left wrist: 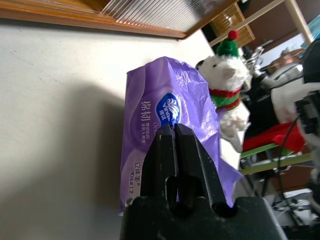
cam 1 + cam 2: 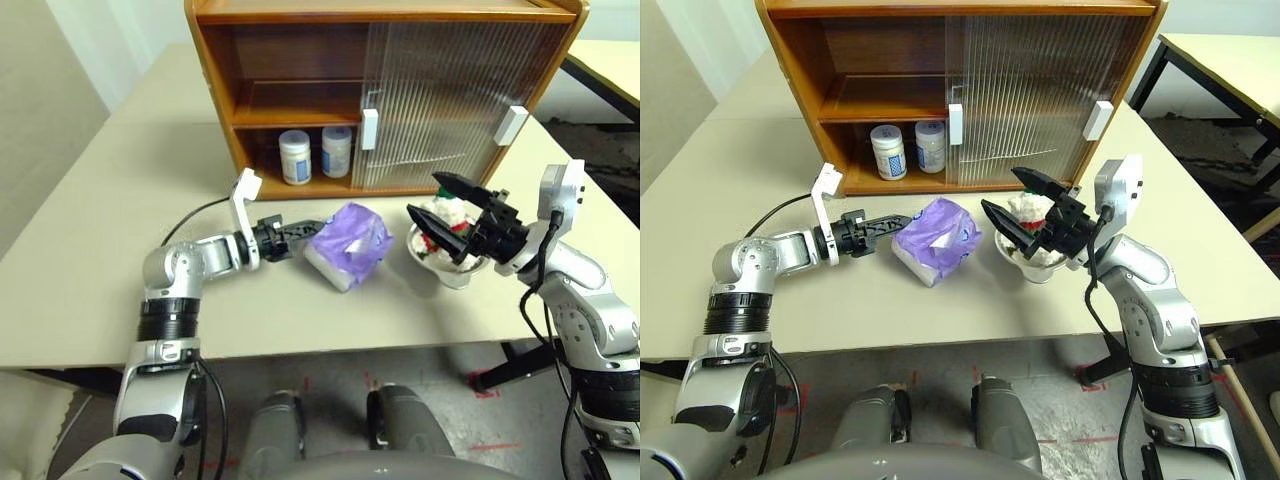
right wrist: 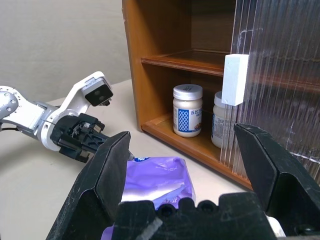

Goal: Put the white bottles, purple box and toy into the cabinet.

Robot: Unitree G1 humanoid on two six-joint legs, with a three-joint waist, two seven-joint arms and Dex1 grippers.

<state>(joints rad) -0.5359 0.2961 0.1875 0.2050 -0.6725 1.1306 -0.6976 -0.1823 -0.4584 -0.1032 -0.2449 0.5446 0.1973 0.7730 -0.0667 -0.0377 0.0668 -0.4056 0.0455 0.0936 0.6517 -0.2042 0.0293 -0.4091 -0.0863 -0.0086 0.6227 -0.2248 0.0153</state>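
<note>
Cream tabletop [image 2: 90,260] carries everything. Nearest, the left gripper [image 2: 305,232] lies low, its fingers [image 1: 175,150] pressed together, their tips at the near end of the purple box [image 2: 349,245]; whether they pinch its wrapper I cannot tell. Just right of the box, the toy [image 1: 225,85] sits on the tabletop, with the right gripper [image 2: 440,205] hovering over it, jaws spread wide and holding nothing. Farther back stands the cabinet [image 2: 300,30], its left half uncovered, with both white bottles [image 2: 295,157] side by side on the bottom shelf.
</note>
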